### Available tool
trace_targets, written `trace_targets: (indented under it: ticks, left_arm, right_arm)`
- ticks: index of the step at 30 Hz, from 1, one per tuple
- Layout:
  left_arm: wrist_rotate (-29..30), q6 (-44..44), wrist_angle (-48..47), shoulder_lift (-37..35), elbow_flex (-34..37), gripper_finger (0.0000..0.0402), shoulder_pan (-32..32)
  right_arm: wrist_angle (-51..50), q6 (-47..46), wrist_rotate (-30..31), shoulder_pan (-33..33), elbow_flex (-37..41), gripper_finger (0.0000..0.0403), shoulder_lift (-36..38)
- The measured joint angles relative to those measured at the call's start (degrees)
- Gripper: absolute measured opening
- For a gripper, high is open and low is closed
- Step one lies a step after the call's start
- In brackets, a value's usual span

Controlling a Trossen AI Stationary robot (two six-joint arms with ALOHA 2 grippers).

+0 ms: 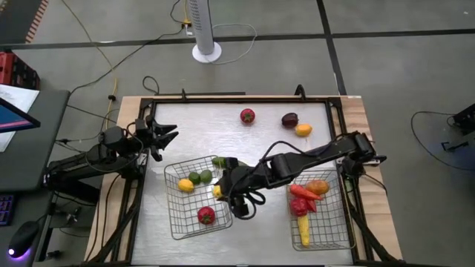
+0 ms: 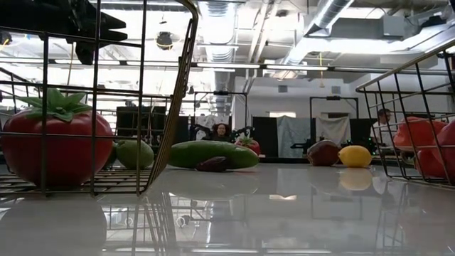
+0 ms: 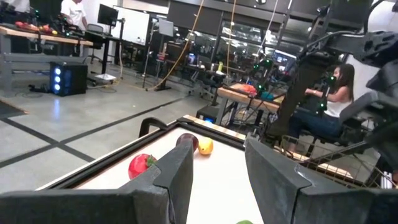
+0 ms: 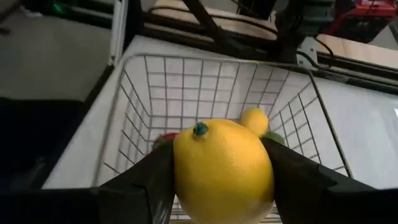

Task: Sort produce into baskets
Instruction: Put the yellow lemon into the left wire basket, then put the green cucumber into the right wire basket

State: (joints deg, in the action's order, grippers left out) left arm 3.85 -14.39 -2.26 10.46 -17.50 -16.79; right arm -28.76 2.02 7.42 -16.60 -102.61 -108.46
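Observation:
My right gripper (image 1: 220, 191) hangs over the right rim of the left basket (image 1: 178, 222), shut on a yellow lemon (image 4: 224, 168). In that basket lie another lemon (image 1: 185, 185), two green limes (image 1: 199, 176) and a red tomato (image 1: 206, 215). The right basket (image 1: 338, 237) holds red, orange and yellow produce. A green cucumber (image 1: 220, 160) lies just beyond the left basket. A red piece (image 1: 247, 116), a maroon one (image 1: 289, 119) and a yellow-orange one (image 1: 303, 130) lie at the far side. My left gripper (image 1: 167, 136) waits open at the table's left edge. My right gripper pinches the lemon between its two fingers, one on each of its sides (image 4: 181, 177). The fingers slant down from the table's right side. The lemon is lifted clear above the left basket, its green stem nub (image 4: 200, 129) pointing away from the wrist.
A black frame (image 1: 223, 98) rims the white tabletop. A small dark piece (image 2: 213, 164) lies in front of the cucumber in the low view. Bare tabletop lies between the two baskets (image 1: 263, 230). People sit in the room beyond the table.

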Motion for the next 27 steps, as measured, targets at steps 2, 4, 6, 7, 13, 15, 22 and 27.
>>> trace_targets:
  ticks: [2,4,6,7,13,15,22,27]
  left_arm:
    - [0.01,-0.02,0.01,0.0,0.0,0.0133,0.0]
    - [-0.01,-0.03,0.02,0.0,0.0,0.0133,0.01]
    - [0.01,-0.03,0.09,0.0,0.0,0.0133,0.01]
    - [-0.01,-0.03,0.07,0.0,0.0,0.0133,0.01]
    - [0.01,-0.01,-0.01,-0.02,0.0,0.0133,-0.01]
    - [0.0,0.12,-0.2,0.0,0.0,0.0133,0.01]
    - [0.01,0.14,-0.28,0.0,0.0,0.0133,0.01]
    - [-0.01,0.12,-0.39,0.0,0.0,0.0133,0.0]
  right_arm:
    - [3.02,-0.05,0.02,0.38,-0.03,0.024,-1.35]
    - [4.5,0.2,0.0,0.82,-0.08,0.024,-2.48]
    - [7.46,0.29,-0.84,1.4,0.0,0.024,-4.25]
    - [9.18,0.25,-1.25,1.68,-0.02,0.024,-5.14]
    - [10.66,0.93,-6.19,3.24,0.0,0.0266,-8.48]
    - [9.01,1.04,-6.37,3.8,0.0,0.0287,-8.67]
    - [2.93,1.06,-4.43,6.22,-0.02,0.0371,-7.78]
    - [-11.29,-2.21,2.47,10.03,0.62,0.0387,-6.85]
